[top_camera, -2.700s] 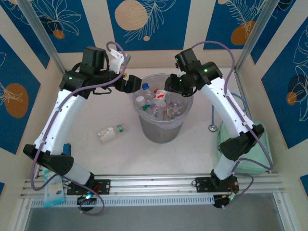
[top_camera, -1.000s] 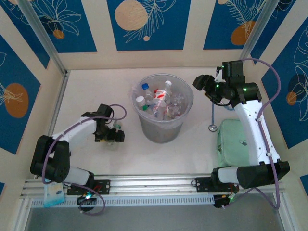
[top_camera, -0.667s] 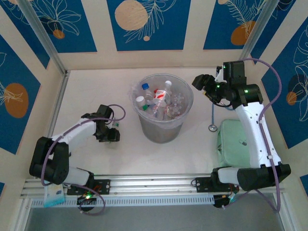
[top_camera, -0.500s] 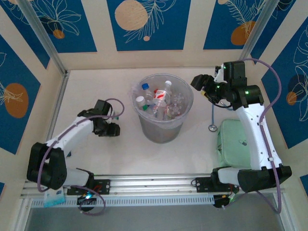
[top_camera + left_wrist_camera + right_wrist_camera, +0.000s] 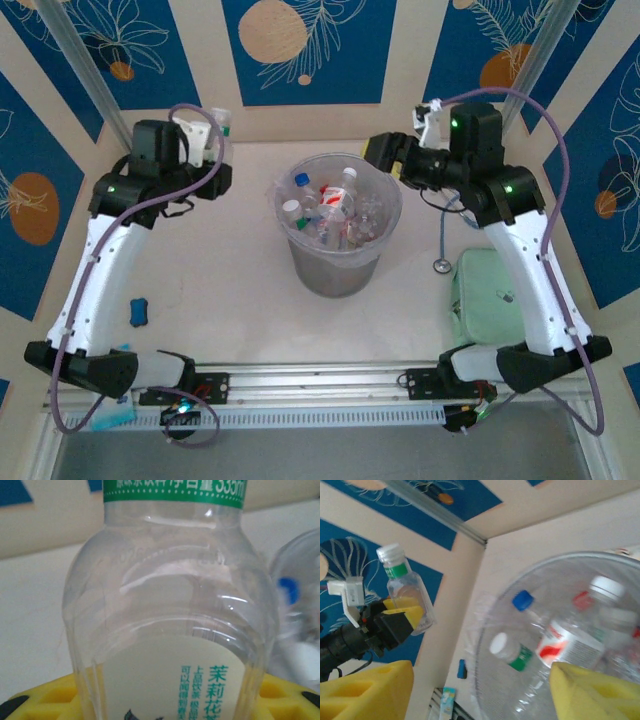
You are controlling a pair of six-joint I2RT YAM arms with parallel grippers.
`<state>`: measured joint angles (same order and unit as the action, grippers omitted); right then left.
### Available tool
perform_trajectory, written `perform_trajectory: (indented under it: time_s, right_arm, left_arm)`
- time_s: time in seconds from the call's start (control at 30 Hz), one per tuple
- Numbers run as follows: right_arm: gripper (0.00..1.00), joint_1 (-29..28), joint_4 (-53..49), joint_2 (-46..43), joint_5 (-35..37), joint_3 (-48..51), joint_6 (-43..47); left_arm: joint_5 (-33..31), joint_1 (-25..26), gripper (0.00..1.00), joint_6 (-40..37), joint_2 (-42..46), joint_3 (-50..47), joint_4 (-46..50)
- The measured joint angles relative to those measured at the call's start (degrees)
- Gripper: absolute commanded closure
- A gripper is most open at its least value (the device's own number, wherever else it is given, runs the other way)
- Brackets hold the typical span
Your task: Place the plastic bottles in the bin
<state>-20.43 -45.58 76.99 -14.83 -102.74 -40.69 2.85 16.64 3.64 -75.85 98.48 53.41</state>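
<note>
The surface [image 5: 230, 300] is a pale cream top, closed in on its left, far and right edges by blue-and-cream patterned panels [image 5: 300, 50]. The bin [image 5: 340, 272] stands directly on it, midway between the left and right edges. A pale green case [image 5: 497, 300] lies flat by the right edge, toward the near right corner. Just beside the case rests a small metal disc [image 5: 441, 266] on a thin cord [image 5: 443, 235], perhaps a stethoscope head. A small blue object [image 5: 138, 312] lies near the left edge, well apart from the bin. An aluminium rail [image 5: 320, 378] runs along the near edge, with a blue-and-white packet [image 5: 110, 408] at the near left corner.
</note>
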Motion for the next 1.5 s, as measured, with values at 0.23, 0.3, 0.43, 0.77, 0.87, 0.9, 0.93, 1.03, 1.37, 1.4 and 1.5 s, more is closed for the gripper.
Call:
perform_trajectory:
  time_s: [0.23,0.3,0.43,0.77,0.87,0.9,0.93,1.03,1.37,1.4,1.5]
  right_arm:
    - [0.01,-8.1,2.9,11.3,1.1,-12.0,1.9]
    - [0.01,-9.9,3.0,14.5,1.4,-15.3,2.4]
    - [0.03,-12.5,3.1,20.1,2.1,-20.9,3.0]
    - [0.2,-13.5,2.3,23.6,3.1,-25.5,5.1]
    - [0.39,-13.8,2.7,23.6,3.0,-25.3,6.1]
    - [0.39,-13.9,2.8,23.5,3.1,-25.2,6.4]
    - [0.38,-14.0,2.9,23.5,3.1,-25.1,6.6]
    - [0.25,-14.4,3.7,23.5,3.0,-25.1,7.3]
    - [0.65,-13.7,2.1,24.6,3.5,-26.6,8.4]
    - [0.67,-13.6,1.6,24.6,3.5,-26.8,8.6]
    - [0.81,-13.0,0.1,24.3,4.5,-27.5,9.3]
  left_arm:
    - [13.0,6.1,1.0,6.5,0.9,0.9,-6.8]
    - [15.6,7.7,1.0,8.0,0.9,0.4,-9.2]
    - [19.2,10.2,1.0,9.8,0.9,-0.7,-12.6]
    - [19.2,10.8,1.0,11.8,-0.8,-1.2,-13.7]
    - [19.6,11.0,1.0,12.4,-1.6,-1.2,-13.6]
    - [19.9,11.0,1.0,12.6,-2.0,-1.2,-13.6]
    - [20.2,11.0,1.0,12.9,-2.4,-1.2,-13.6]
    - [22.5,12.0,1.0,12.9,-3.6,-1.2,-13.6]
    - [25.2,13.4,0.58,13.9,-4.5,-1.4,-14.0]
    - [25.3,13.4,0.41,13.9,-4.5,-1.4,-14.0]
    - [25.0,13.4,0.18,13.8,-4.5,-1.5,-14.4]
